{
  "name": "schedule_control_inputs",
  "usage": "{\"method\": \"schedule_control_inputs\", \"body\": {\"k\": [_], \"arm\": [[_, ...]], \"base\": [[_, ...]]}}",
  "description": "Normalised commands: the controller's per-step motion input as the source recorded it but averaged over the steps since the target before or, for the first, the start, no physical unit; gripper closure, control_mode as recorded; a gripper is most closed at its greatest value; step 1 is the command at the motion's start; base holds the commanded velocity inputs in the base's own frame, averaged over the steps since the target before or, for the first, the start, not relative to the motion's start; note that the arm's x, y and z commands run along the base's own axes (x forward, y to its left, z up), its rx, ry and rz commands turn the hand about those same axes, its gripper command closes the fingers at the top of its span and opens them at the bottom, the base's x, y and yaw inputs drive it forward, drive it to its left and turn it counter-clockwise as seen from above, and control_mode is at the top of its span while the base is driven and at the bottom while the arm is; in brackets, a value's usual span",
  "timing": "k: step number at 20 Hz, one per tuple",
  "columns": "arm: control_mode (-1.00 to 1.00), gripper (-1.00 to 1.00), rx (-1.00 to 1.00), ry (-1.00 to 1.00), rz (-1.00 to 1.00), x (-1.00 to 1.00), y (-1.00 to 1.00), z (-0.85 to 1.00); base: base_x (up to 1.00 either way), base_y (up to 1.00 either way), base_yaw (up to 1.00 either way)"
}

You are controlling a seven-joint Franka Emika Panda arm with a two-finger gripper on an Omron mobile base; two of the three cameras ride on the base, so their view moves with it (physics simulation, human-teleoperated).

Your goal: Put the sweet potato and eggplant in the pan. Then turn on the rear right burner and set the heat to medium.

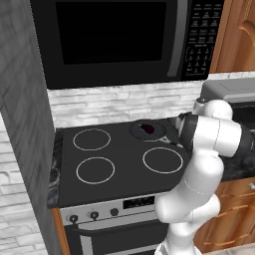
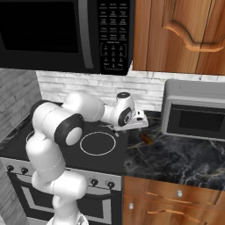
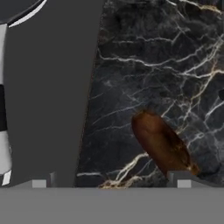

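The sweet potato (image 3: pixel 162 144), a reddish-brown oblong lump, lies on the black marble counter (image 3: pixel 144 65) just right of the cooktop; it also shows as the small brown sweet potato (image 2: pixel 146 139). My gripper (image 3: pixel 111 181) hangs open above it, the right fingertip (image 3: pixel 181 179) over the lump's near end, the left one over the cooktop's edge. The hand (image 2: pixel 139 120) hovers a little above the counter. The pan (image 1: pixel 137 130) sits on the rear right burner, which it covers. The dark purple eggplant (image 1: pixel 148 128) lies inside the pan.
Three bare white-ringed zones mark the black cooktop (image 1: pixel 124 149). Stove knobs (image 1: pixel 93 215) line the front panel. A grey toaster oven (image 2: pixel 195 112) stands on the counter right of the sweet potato. A microwave (image 1: pixel 129 35) hangs above the stove, and a brick wall closes the left.
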Motion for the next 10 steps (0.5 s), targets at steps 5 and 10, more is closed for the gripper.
{"method": "schedule_control_inputs", "body": {"k": [5,10], "arm": [[-1.00,-1.00,0.00,0.00,0.12,0.15,-0.09,-0.09],[-1.00,-1.00,0.00,0.00,0.08,0.10,-0.18,-0.36]], "base": [[0.00,0.00,0.00],[0.00,0.00,0.00]]}}
